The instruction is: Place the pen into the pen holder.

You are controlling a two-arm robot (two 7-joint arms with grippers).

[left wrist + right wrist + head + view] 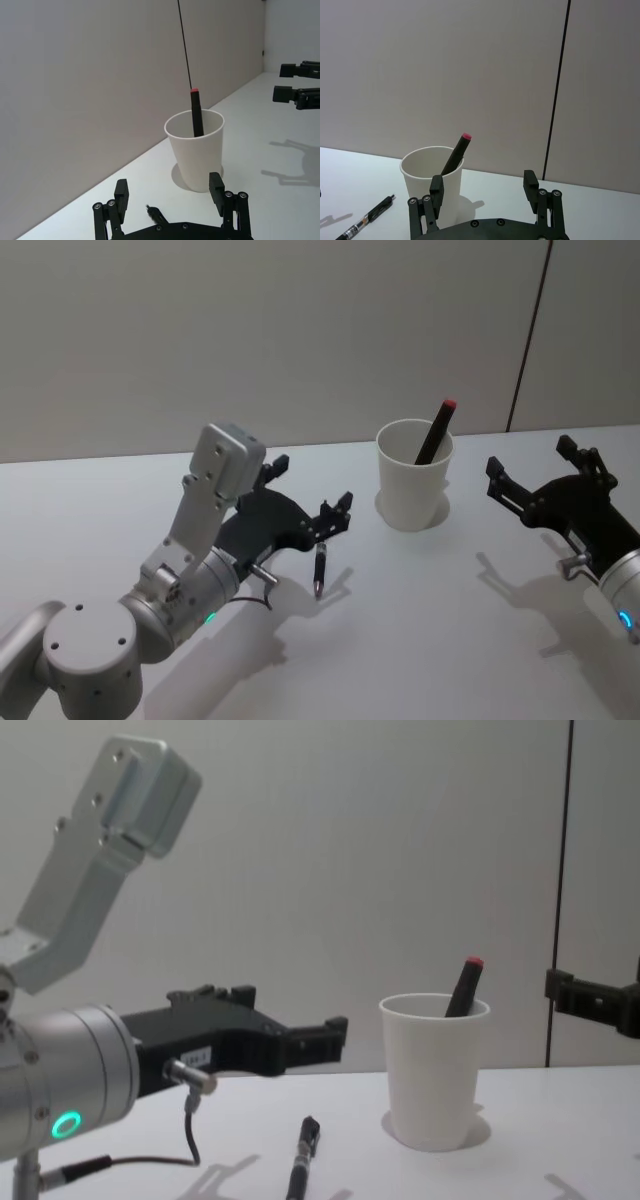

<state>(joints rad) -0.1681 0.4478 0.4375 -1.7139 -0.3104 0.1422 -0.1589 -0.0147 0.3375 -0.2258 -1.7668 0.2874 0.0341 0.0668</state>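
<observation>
The left claw point(312, 485) hangs spread wide and empty above the counter point(450, 640). The black pen point(320, 570) lies flat on the counter close under one of its fingertips, ungripped. Just past the claw's tips stands the white cup point(413, 490), upright, with a red-tipped pen point(436, 428) leaning inside (its cap pokes over the rim). The right claw point(530, 458), likewise spread and empty, hovers on the cup's other side.

Head above, chest low — 4 share cup point(410, 498)
</observation>
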